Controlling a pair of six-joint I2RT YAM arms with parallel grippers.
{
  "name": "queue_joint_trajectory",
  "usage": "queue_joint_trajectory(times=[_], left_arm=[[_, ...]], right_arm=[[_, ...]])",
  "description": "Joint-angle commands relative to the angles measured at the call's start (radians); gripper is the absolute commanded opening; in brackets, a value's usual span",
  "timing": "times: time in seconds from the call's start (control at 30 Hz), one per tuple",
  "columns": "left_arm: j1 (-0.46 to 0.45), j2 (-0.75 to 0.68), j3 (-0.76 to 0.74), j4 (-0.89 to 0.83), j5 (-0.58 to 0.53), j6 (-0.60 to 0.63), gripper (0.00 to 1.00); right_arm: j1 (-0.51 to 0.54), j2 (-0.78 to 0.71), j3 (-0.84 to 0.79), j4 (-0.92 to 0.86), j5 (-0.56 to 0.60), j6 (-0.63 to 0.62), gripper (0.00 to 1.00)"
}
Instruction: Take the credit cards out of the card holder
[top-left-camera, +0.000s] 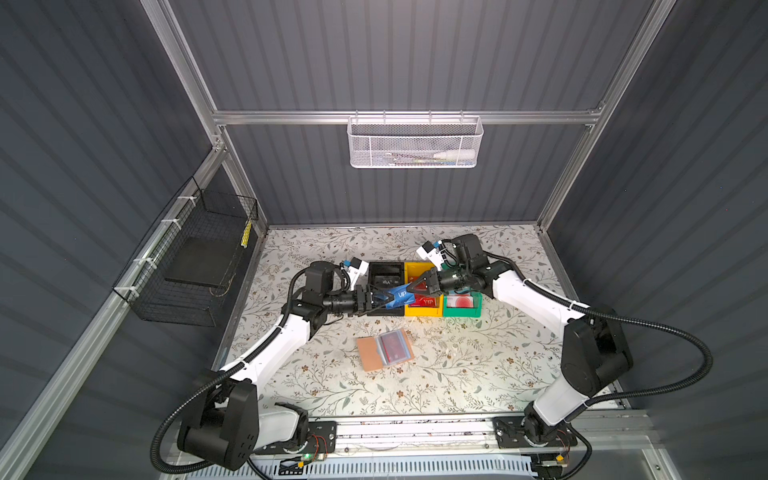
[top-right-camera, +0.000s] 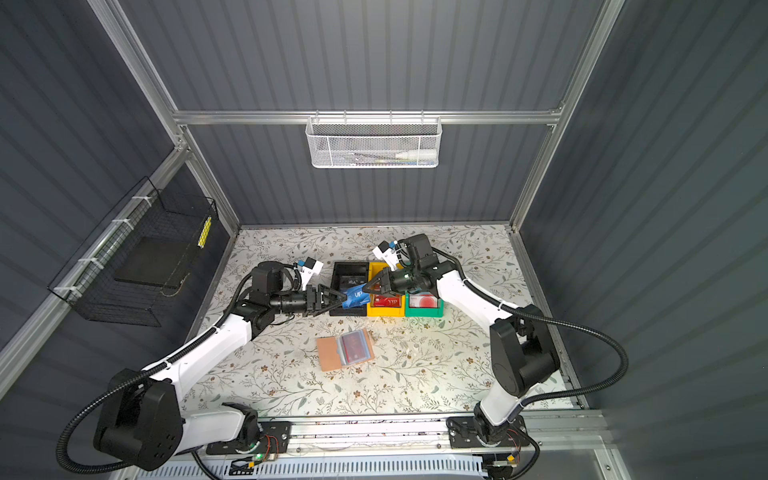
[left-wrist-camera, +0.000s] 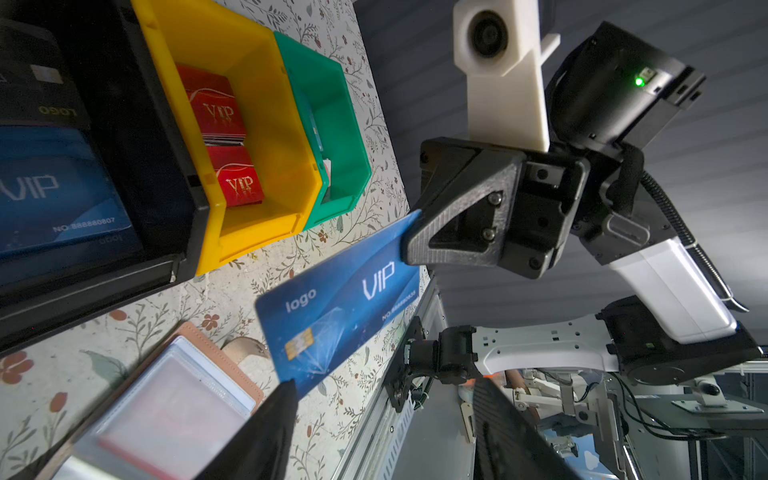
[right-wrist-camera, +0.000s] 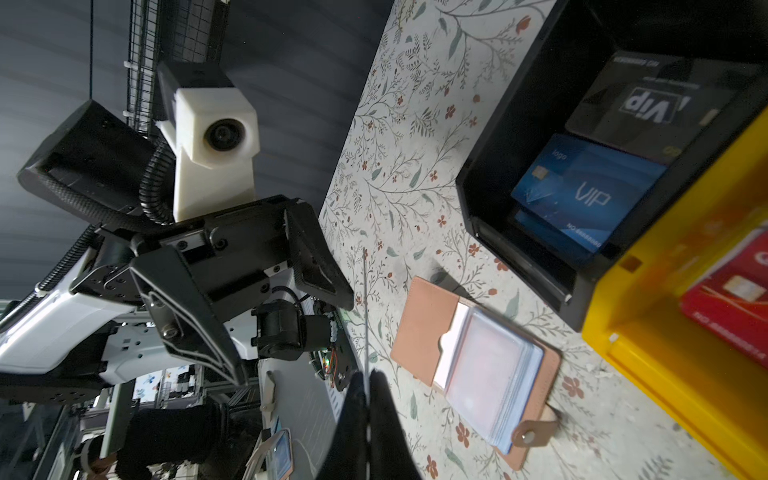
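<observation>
A blue VIP credit card (top-left-camera: 400, 296) (top-right-camera: 354, 296) hangs above the front of the black bin between the two grippers. My right gripper (top-left-camera: 409, 287) (right-wrist-camera: 365, 376) is shut on one end of it; in the right wrist view the card (right-wrist-camera: 365, 316) shows edge-on. My left gripper (top-left-camera: 384, 301) (left-wrist-camera: 385, 380) is open, its jaws near the card's other end (left-wrist-camera: 332, 316). The tan card holder (top-left-camera: 368, 353) (top-right-camera: 328, 353) (right-wrist-camera: 419, 324) lies open on the table nearer the front, and a red card (top-left-camera: 392, 347) shows through its clear sleeves.
Three bins stand side by side behind the holder. The black one (top-left-camera: 384, 266) holds blue and black cards, the yellow one (top-left-camera: 415, 268) holds red cards, and the green one (top-left-camera: 461, 311) holds a white-and-red card. A wire cage (top-left-camera: 195, 266) hangs on the left wall.
</observation>
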Motion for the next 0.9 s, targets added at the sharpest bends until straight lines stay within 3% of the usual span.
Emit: queue_joint_trajectory(times=[0.0,0.27,0.53,0.7,0.87], left_arm=[[0.006,-0.027,-0.032,0.058,-0.043,-0.049,0.70],[0.006,-0.060,-0.088,0.144,-0.100,-0.097,0.72],[0.006,-0.053,-0.178,0.458,-0.251,-0.271,0.72],[0.005,0.030,-0.184,0.665,-0.253,-0.378,0.69],[0.003,0.068,-0.179,0.711,-0.261,-0.402,0.64]], right_arm=[[0.011,-0.051,-0.040,0.199,0.097,0.092,0.00],[0.011,-0.101,-0.065,0.290,0.176,0.152,0.00],[0.030,-0.085,-0.126,0.476,0.185,0.271,0.00],[0.049,-0.053,-0.097,0.464,0.184,0.260,0.00],[0.054,-0.040,-0.094,0.477,0.186,0.263,0.00]])
